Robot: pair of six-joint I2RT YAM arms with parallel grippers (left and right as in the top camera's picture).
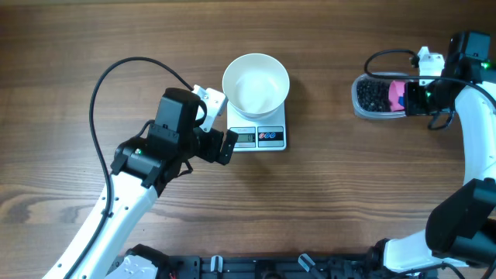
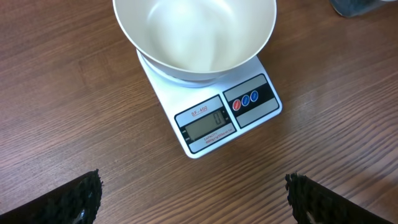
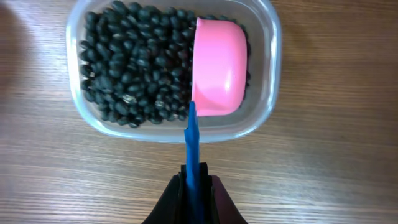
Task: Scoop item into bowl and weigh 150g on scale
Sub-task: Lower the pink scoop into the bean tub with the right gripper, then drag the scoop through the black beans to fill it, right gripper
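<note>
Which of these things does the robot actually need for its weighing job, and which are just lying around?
In the job: white bowl, scale under it, black beans, clear tub, pink scoop in the right fingers.
Just lying about: nothing but the left arm's black cable.

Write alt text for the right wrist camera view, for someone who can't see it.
The right gripper, shut on the blue handle of a pink scoop, holds it in a clear plastic tub of black beans on a wooden table.
</note>
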